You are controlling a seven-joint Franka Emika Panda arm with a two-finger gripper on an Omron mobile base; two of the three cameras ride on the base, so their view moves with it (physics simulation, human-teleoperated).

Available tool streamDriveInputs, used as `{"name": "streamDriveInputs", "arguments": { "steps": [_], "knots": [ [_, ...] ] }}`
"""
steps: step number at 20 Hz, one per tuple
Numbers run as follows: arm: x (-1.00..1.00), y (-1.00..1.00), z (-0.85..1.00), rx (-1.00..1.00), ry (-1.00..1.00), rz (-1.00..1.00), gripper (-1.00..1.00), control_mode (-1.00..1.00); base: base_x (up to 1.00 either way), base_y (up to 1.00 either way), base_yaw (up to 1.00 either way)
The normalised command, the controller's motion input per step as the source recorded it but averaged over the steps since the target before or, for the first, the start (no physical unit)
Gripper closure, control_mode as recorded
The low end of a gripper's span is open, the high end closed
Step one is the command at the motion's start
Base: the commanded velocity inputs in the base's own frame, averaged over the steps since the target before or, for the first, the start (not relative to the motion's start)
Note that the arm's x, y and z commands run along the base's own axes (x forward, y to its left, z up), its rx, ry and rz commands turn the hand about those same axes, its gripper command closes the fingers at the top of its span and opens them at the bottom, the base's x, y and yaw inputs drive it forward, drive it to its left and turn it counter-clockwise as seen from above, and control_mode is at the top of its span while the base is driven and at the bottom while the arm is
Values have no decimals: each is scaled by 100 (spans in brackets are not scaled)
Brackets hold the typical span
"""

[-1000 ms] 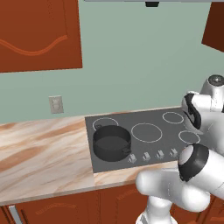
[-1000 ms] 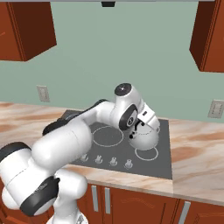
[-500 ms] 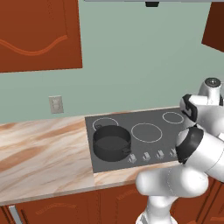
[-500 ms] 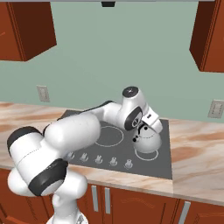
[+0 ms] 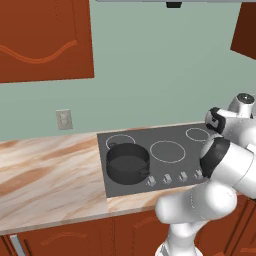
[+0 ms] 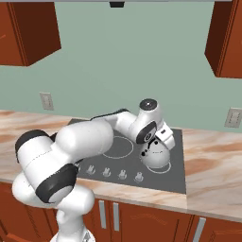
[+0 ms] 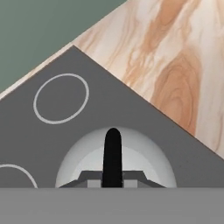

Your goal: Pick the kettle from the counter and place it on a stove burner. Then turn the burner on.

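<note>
Reaching fwd over stove (image 6: pixel 176 168), claw (image 6: pixel 152 144) gripping kettle (image 6: pixel 158 158) handle, pointing down.

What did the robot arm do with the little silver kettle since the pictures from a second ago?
The gripper carried the kettle a little further toward the right front of the stove, lower, so it now hangs a little above the front right ring. The gripper still grips the kettle's black handle. The pot and the counter stayed as they were.

A kitchen: a stove (image 5: pixel 165 150) set in a marble-look counter (image 5: pixel 45 175), wood cabinets (image 5: pixel 42 40) above (rendered).
</note>
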Motion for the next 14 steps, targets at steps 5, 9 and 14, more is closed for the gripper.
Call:
{"name": "streamDriveInputs", "arguments": {
  "steps": [5, 9, 14],
  "knots": [
    [6, 0, -18, 2, 4, 0, 100, -100, 0, 0, 0],
    [17, -3, -14, 0, 2, 0, 100, -100, 0, 0, 0],
    [26, -16, -24, 0, 0, 0, 100, -100, 0, 0, 0]
  ]
}}
